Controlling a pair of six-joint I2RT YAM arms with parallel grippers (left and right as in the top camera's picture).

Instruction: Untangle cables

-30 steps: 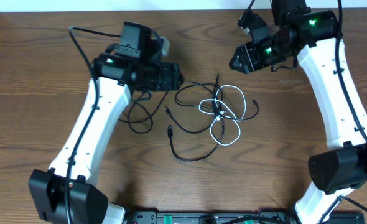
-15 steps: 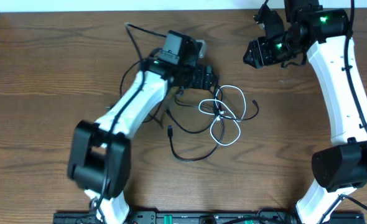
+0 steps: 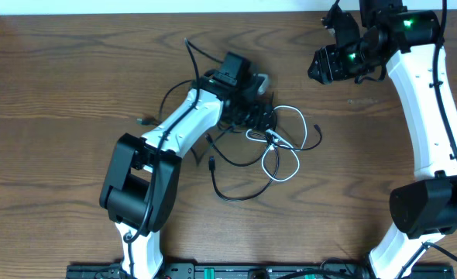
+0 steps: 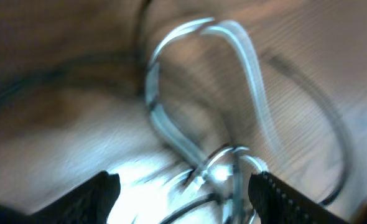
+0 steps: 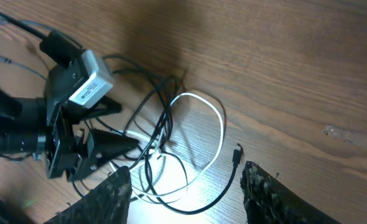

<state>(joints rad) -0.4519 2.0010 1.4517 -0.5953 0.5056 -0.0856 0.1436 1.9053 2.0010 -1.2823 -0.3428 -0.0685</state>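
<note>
Left arm has swung in from 9 o'clock toward table centre. The left gripper point(image 3: 265, 118) is still moving above the 11 o'clock edge of the cables point(image 3: 273, 139), jaws apart. A white cable point(image 4: 162, 124) loop lies between its fingertips, blurred. The right gripper point(image 3: 315, 68) hangs at 1 o'clock of the tangle, well apart, jaws spread and empty.
</note>
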